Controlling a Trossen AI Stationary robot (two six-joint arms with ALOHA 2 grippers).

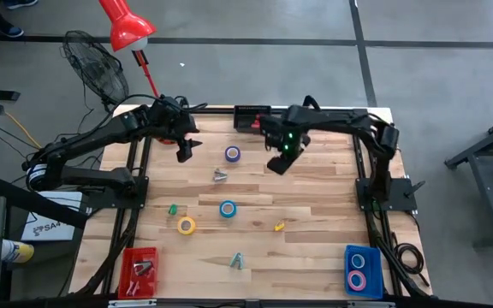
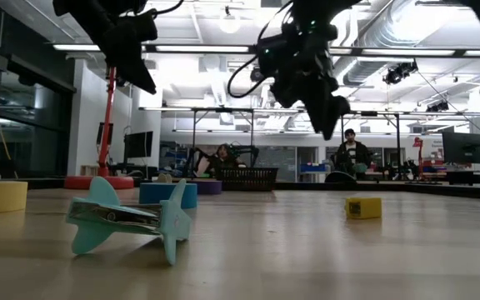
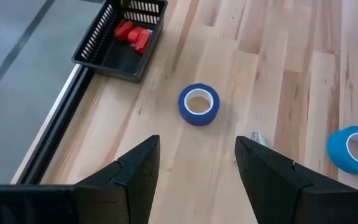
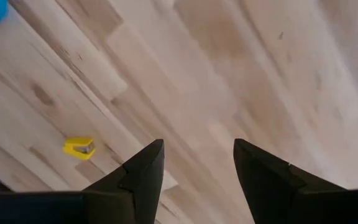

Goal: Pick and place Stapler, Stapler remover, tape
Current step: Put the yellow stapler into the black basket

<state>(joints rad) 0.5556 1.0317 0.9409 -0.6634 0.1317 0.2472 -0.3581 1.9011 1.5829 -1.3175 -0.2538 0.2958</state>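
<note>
1. Left gripper (image 1: pixel 184 151) hangs above the far-left part of the light wooden plank counter (image 1: pixel 315 231), fingers (image 3: pixel 135 168) apart, nothing between them.
2. Right gripper (image 1: pixel 279 162) hangs above the far-middle of the counter, fingers (image 4: pixel 145 168) also spread, empty. A green light shows on its wrist.
3. Tape on the bare counter: a dark blue ring-shaped roll (image 1: pixel 233 154) between the two grippers, a light blue roll (image 1: pixel 228 208) mid-counter, a yellow roll (image 1: pixel 186 225) just left of and nearer than it.
4. Blue plastic bin (image 1: pixel 363 272) at the near-right corner holds a pink roll (image 1: pixel 358 279) and a blue one (image 1: pixel 359 261).
5. Red plastic bin (image 1: pixel 139 271) at the near-left corner holds something metallic; can't make out what.
6. Black mesh basket (image 3: pixel 118 38) at the far edge holds red pieces (image 3: pixel 133 34); the right arm partly hides it from above.
7. Teal winged staple remover (image 2: pixel 127 218) lies near the front-middle edge. A similar greyish piece (image 1: pixel 220 174) lies just nearer than the dark blue roll; too small to identify.
8. Small yellow stapler-like block (image 4: pixel 79 147) right of the light blue roll; small green item (image 1: pixel 173 209) left of the yellow roll, shape unclear.
9. The low camera cuts both arms off at the top; people sit in the room behind.
</note>
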